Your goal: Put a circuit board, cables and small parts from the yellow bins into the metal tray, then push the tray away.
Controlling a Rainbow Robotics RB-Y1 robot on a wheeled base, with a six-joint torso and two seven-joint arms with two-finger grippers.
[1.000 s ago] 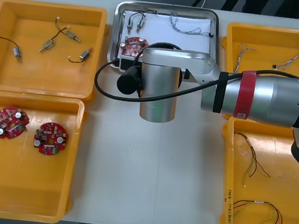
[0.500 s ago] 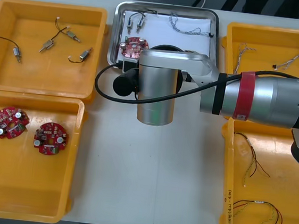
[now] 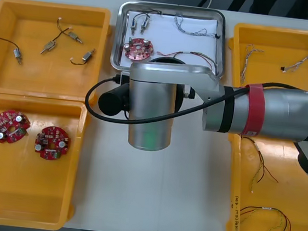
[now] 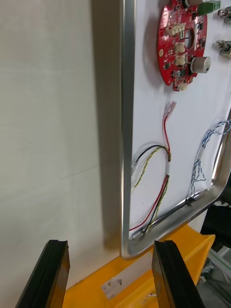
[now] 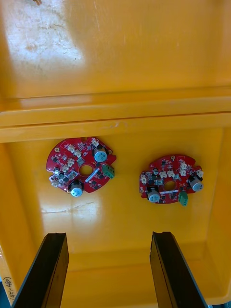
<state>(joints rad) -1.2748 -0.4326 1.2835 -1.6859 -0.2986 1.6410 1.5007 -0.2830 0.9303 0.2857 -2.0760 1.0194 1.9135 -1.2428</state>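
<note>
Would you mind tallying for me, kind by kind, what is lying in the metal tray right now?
Round red circuit boards: 1
Small metal parts: 2
Twisted blue and white cables: 1
Red and yellow cables: 1
Total in the metal tray: 5

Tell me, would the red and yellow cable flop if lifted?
Probably: the red and yellow cable curls loosely in the metal tray, so it likely droops. Thin, so probably light. The right hand hangs open near the tray.
</note>
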